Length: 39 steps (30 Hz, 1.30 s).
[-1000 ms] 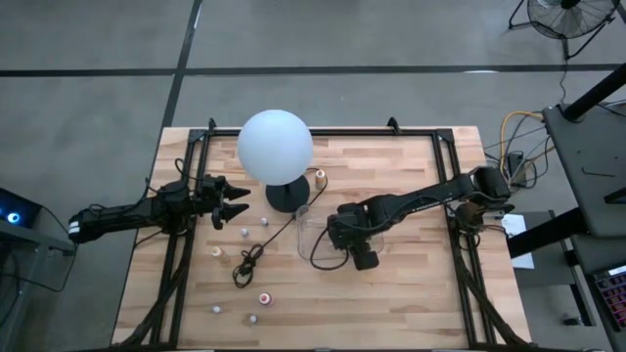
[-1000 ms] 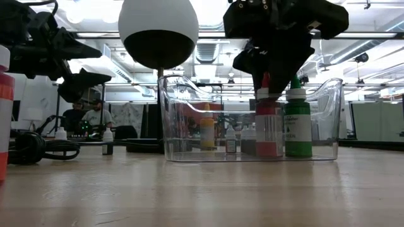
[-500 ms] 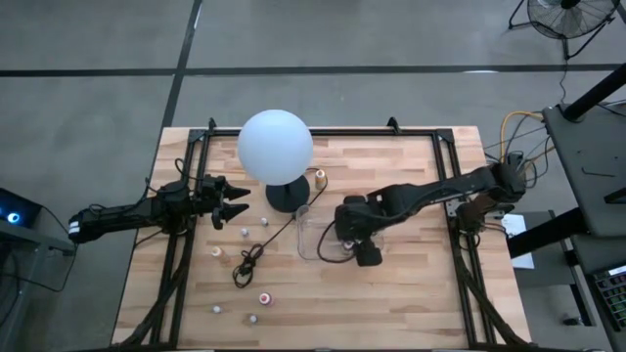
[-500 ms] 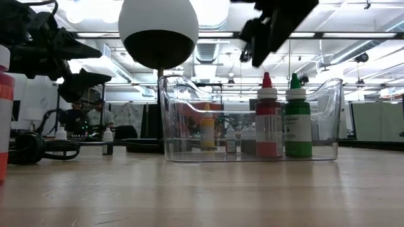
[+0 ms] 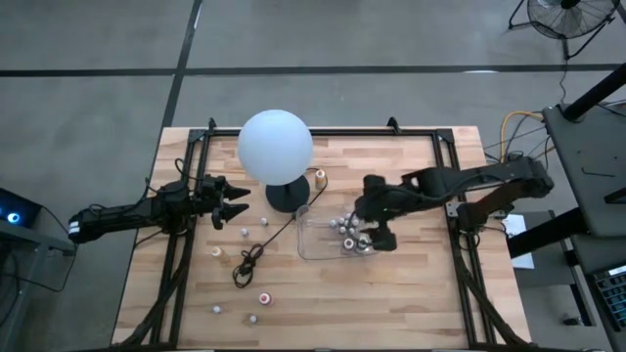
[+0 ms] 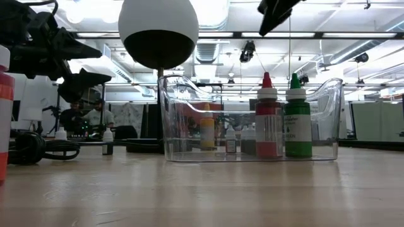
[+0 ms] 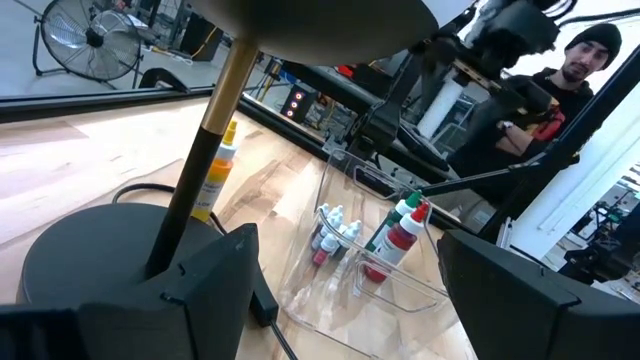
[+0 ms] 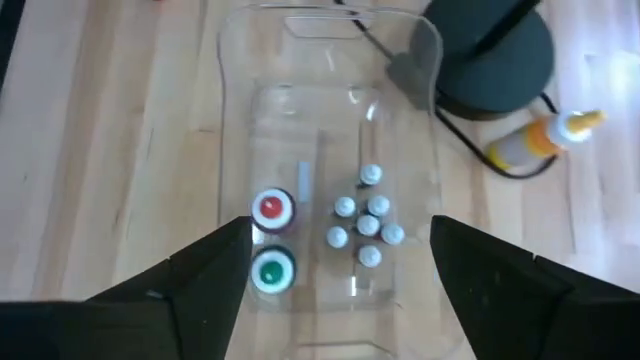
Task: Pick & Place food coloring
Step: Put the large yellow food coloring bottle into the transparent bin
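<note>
No lettering anywhere is clear enough to read.

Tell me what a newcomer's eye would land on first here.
The big white globe lamp at the table's back, left of centre. Next, the clear tray mid-table with red and green bottles upright inside, the open right gripper raised above it.

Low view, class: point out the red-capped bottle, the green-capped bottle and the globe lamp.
red-capped bottle [image 6: 267,132], low view, label.
green-capped bottle [image 6: 297,129], low view, body.
globe lamp [image 6: 158,28], low view, globe.
</note>
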Tool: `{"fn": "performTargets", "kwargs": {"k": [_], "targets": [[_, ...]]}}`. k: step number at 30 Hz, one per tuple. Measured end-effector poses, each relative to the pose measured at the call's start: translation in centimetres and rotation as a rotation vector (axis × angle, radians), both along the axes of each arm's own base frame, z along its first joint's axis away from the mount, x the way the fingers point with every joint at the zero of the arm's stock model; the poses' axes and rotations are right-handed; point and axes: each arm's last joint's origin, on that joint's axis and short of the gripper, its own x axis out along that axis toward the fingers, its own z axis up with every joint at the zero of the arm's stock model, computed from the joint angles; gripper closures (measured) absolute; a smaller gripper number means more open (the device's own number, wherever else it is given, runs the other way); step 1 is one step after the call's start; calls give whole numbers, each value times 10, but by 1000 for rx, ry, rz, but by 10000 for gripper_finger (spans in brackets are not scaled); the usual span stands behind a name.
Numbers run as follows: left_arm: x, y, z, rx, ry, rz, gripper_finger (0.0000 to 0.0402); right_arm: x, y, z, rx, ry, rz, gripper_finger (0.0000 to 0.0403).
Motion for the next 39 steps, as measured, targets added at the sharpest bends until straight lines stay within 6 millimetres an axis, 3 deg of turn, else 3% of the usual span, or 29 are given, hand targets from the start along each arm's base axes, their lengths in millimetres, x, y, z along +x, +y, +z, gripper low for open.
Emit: {"fn": "performTargets", "kwargs": {"k": [10,17,22,29,39], "targets": [[0,0,0,0,0,0,122,-43,-28,5,-2,-94,-154,73],[0,0,0,0,0,0,122,-73,-45,-6,29,-166,-255,51],[0,0,0,0,0,0,122,-83,-59,-12,17,-227,-309,42],[0,0,0,0,0,0,122,-76,-89,-17,-67,-183,-357,42],[0,0,0,0,0,0,122,-29,-135,-17,-61,-120,-331,42]]}}
